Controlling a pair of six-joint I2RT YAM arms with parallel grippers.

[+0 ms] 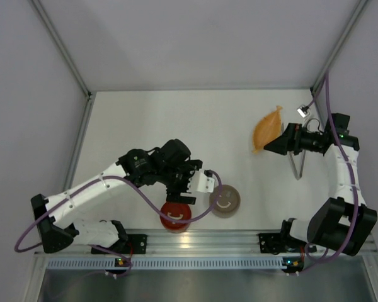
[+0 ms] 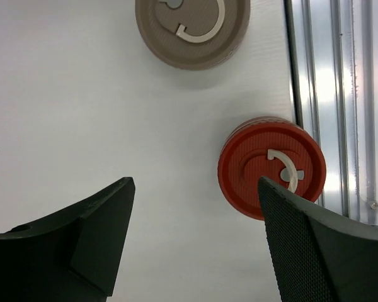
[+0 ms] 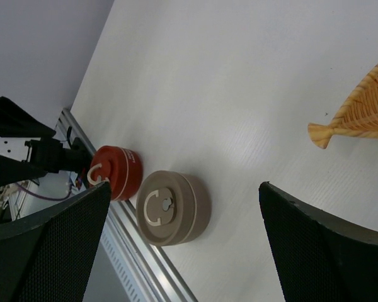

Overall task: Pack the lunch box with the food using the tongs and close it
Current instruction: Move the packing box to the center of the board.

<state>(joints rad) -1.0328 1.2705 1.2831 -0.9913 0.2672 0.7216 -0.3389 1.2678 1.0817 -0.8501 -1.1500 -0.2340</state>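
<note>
Left gripper (image 2: pixel 195 245) hangs wide open and empty, one finger over the edge of the red tin (image 2: pixel 271 167), brown tin (image 2: pixel 192 28) close by. Right gripper (image 1: pixel 272 146) gapes wide beside the orange dish (image 1: pixel 266 129), and the tongs (image 1: pixel 296 167) lie on the table under its wrist.

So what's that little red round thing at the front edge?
The red tin is small, round, plastic-looking, its ribbed lid on, with a pale curved mark on top. It stands upright on the table by the front metal rail, near the brown tin but apart. The left gripper hangs above it, open, gripping nothing.
</note>
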